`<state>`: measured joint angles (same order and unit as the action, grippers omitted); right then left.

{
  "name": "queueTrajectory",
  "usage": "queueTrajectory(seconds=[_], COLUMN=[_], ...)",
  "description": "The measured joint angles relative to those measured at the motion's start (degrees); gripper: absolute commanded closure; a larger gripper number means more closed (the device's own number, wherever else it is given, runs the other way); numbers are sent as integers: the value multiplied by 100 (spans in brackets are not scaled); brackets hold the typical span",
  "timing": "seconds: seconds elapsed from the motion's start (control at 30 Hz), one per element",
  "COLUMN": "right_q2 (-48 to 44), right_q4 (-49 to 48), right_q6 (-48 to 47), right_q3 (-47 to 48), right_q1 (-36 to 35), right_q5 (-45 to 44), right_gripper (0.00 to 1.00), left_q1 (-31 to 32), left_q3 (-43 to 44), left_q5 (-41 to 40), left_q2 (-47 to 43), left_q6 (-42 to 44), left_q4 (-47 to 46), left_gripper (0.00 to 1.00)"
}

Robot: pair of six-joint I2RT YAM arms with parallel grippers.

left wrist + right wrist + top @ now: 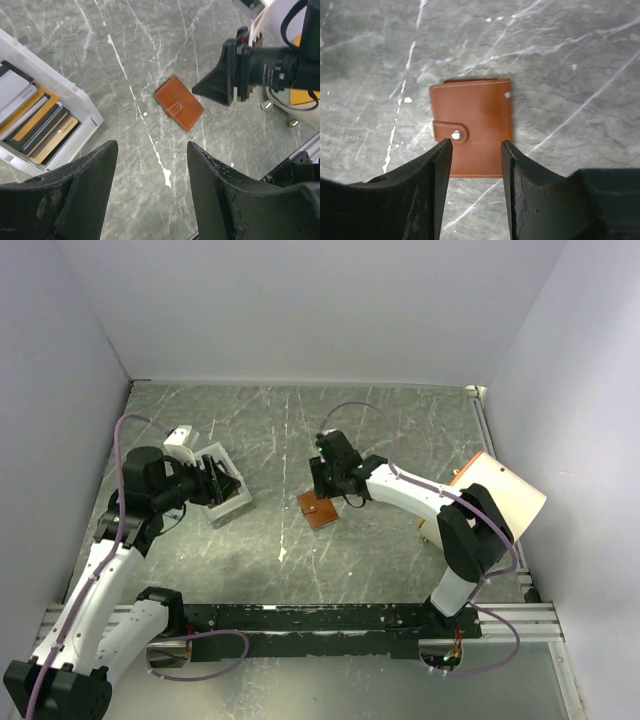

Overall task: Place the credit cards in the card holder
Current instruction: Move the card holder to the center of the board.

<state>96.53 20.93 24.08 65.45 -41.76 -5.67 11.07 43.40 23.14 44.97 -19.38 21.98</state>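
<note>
The brown card holder (318, 508) lies closed and flat on the table, snap stud up; it also shows in the left wrist view (178, 108) and the right wrist view (472, 122). My right gripper (476, 145) hangs open just above the card holder, holding nothing; it shows in the top view too (328, 490). Gold and dark credit cards (42, 127) lie stacked in the white tray (75, 95). My left gripper (152, 150) is open and empty, above the table, seen from above over the tray (225, 483).
A large cream cylinder with an orange rim (497, 495) lies at the right, behind the right arm. The white tray (238, 502) sits at the left of the table. Grey walls enclose the table on three sides.
</note>
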Motion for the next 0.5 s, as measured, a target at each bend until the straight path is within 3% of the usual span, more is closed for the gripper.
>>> queueTrajectory(seconds=[0.23,0.5], right_q2=[369,479], right_q4=[11,-35], right_q6=[-107,-142], right_q3=[0,-249], right_q1=[483,597], right_q5=[647,977], right_gripper=[54,55], left_q1=[243,1604], left_q3=[177,208], left_q5=[153,-404], left_q2=[330,940], left_q6=[-186,-560], left_q4=[186,284], left_gripper=[41,49])
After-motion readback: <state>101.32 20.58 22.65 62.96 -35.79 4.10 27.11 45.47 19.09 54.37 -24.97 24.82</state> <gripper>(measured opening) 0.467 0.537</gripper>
